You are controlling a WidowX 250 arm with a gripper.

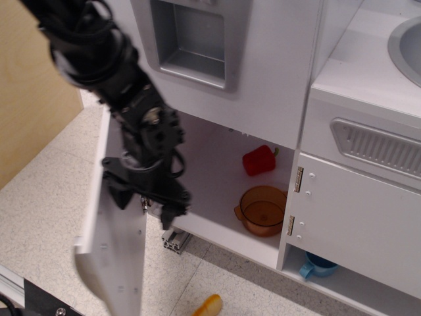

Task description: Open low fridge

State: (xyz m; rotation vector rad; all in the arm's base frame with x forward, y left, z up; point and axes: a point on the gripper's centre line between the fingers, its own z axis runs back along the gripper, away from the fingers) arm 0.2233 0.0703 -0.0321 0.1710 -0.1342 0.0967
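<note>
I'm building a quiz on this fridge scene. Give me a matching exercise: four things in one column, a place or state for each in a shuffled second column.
Things:
1. fridge door
2. red pepper
3. orange bowl
4. blue cup

Places or states:
A. at the back of the open compartment
B. swung wide open
C. on the low shelf under the hinged cabinet door
D. at the front of the compartment floor

Pairs: 1-B, 2-A, 3-D, 4-C
</note>
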